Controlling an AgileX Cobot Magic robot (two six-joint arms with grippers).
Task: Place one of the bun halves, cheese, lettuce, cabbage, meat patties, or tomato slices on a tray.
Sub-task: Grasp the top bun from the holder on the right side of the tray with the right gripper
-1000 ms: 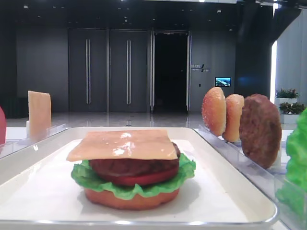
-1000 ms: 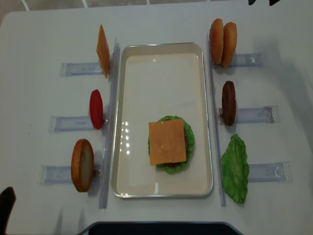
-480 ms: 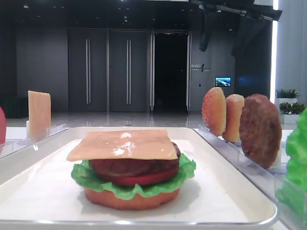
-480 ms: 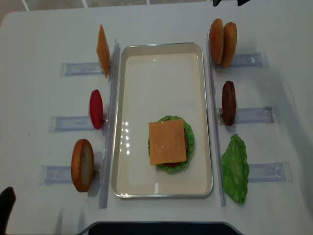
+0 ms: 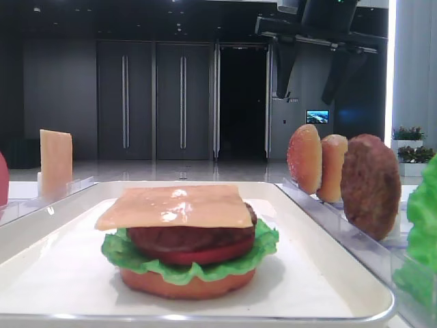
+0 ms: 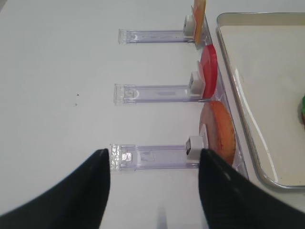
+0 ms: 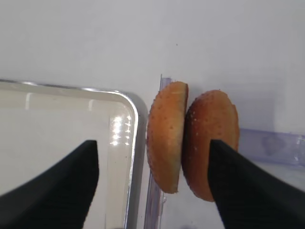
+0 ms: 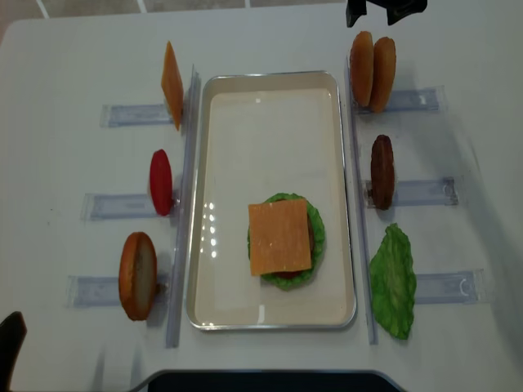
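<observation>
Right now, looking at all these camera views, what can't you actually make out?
- Tomato slice and meat patty in the burger stack: hidden in the overhead view by the cheese slice.
- Right gripper: fingertips blurred in the right wrist view.
- Left gripper: tips also blurred, left wrist view.
- Lettuce leaf: cropped by the right edge of the front view.

White tray (image 8: pixel 270 82), white worktop (image 8: pixel 73 57); golden-brown speckled buns (image 8: pixel 372 71), orange-tan cheese (image 8: pixel 279 237), green lettuce (image 8: pixel 393 282), brown patty (image 8: pixel 382 171), red tomato (image 8: pixel 161 181), black claw (image 8: pixel 384 10).
</observation>
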